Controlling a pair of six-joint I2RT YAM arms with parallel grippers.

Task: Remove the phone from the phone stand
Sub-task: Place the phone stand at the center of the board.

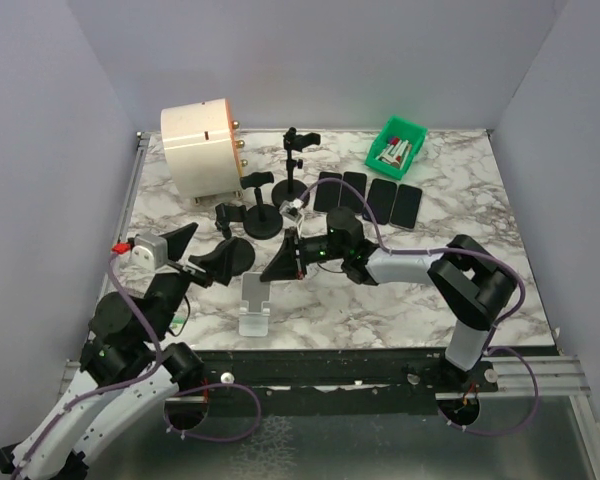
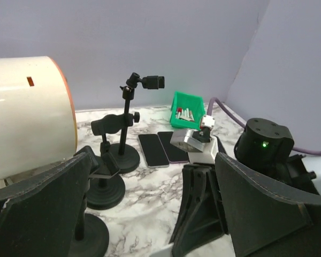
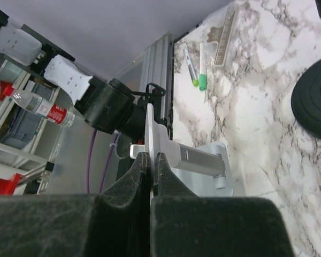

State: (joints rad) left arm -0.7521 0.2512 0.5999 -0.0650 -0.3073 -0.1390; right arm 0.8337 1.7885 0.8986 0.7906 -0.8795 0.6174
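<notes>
Silver phone stand is being pinched edge-on between the closed fingers of the right gripper point(image 3: 151, 159), above the marble table point(image 3: 257, 107); the left gripper point(image 2: 150, 214) is hanging spread wide nearby.

the left arm point(image 1: 130, 320) rises from its base at the near-left corner, folded at the elbow, wrist angled toward the table's middle. the left gripper point(image 1: 202, 250) is held high with its jaws spread wide — in the left wrist view both dark fingers point(image 2: 37, 209) flank the frame, holding nothing. the right arm point(image 1: 420, 265) bends up from the near-right base, forearm stretched leftward and low across the table. the right gripper point(image 1: 283, 262) points left, its fingers point(image 3: 123, 219) pressed together on the thin top edge of the phone point(image 3: 149, 128) stand.
</notes>
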